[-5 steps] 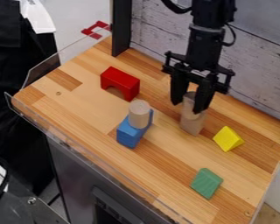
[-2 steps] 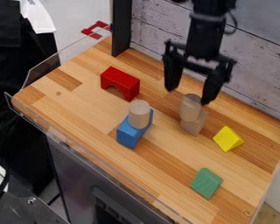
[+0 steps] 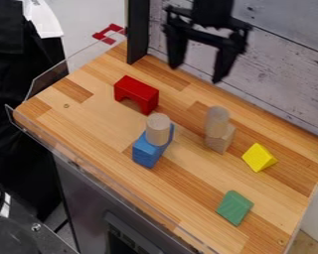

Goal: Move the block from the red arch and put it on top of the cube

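In the camera view, the black two-finger gripper (image 3: 196,74) hangs above the back of the wooden tabletop (image 3: 89,121), its fingers spread wide, well apart from the blocks. The pale cylindrical block (image 3: 216,117) stands upright on top of the wooden cube (image 3: 220,139). The red arch (image 3: 136,93) sits well apart from that stack. Between them, nearer the front, a second wooden cylinder (image 3: 158,130) stands on a blue block (image 3: 147,151). A yellow triangular block (image 3: 259,158) lies near the cube, and a green block (image 3: 234,207) lies farther forward.
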You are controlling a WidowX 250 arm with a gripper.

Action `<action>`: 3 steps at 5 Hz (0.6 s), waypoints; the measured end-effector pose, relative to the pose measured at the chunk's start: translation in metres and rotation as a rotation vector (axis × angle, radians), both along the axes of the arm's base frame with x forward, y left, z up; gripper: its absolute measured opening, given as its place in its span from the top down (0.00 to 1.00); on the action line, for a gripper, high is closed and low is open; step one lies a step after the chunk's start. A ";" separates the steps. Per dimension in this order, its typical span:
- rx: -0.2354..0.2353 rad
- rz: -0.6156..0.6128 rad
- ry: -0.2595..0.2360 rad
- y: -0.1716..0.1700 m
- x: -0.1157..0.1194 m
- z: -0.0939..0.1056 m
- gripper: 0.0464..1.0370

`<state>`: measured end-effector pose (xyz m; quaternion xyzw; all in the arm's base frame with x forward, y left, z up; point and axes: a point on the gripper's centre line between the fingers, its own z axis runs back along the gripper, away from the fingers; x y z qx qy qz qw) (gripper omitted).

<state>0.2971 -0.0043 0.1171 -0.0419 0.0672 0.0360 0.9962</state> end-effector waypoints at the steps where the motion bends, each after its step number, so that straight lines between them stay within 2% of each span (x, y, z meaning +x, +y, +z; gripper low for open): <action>1: 0.026 0.031 0.035 0.018 -0.010 -0.003 0.04; 2: 0.082 0.071 0.045 0.031 -0.015 -0.012 0.04; 3: 0.133 0.104 0.019 0.038 -0.018 -0.014 0.04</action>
